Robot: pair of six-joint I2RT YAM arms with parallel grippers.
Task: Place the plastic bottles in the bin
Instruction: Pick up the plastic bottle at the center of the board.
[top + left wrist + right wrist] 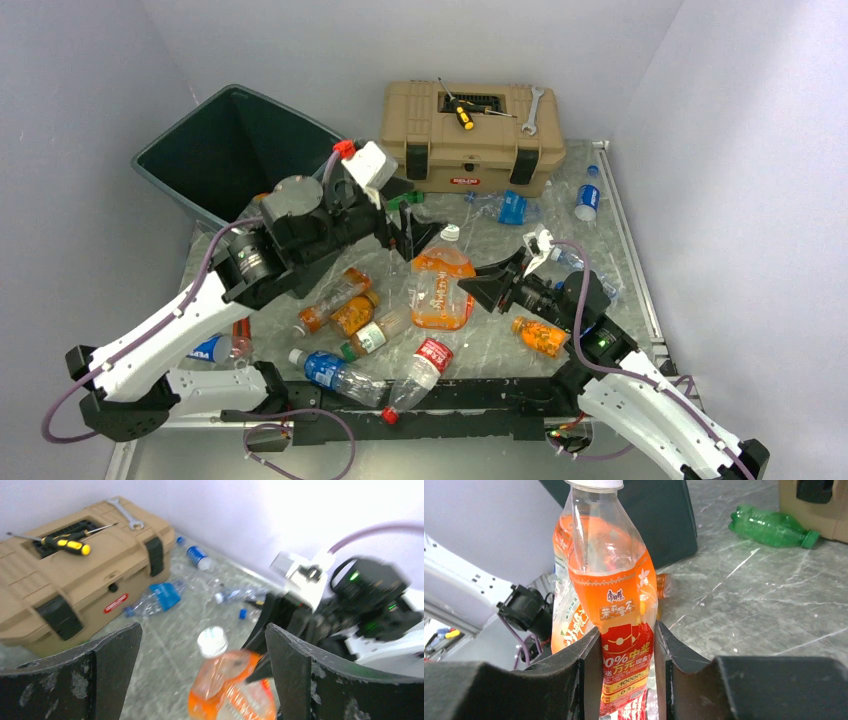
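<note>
Right gripper (626,640): jaws drawn in narrow, clamped on the red label of the orange bottle (614,580), which stands upright with its white cap on top.
Left gripper (202,645): fingers spread wide, holding nothing; the bottle's cap and neck show in the gap, touching neither finger.
Orange bottle, place: above the middle of the table (754,600), between the two grippers, well apart from the bin (160,170).
Bin: back left corner, behind the left arm.
Top view only: the inside of the bin, and the loose bottles (340,370) lying near the front edge.
Right wrist only: the label's print up close, and a green bottle (769,527) lying on its side by the toolbox (470,125).
Left wrist view: the screwdriver (67,542) and wrench (125,515) close up on the toolbox lid, with a blue-labelled bottle (160,597) lying just in front.
</note>
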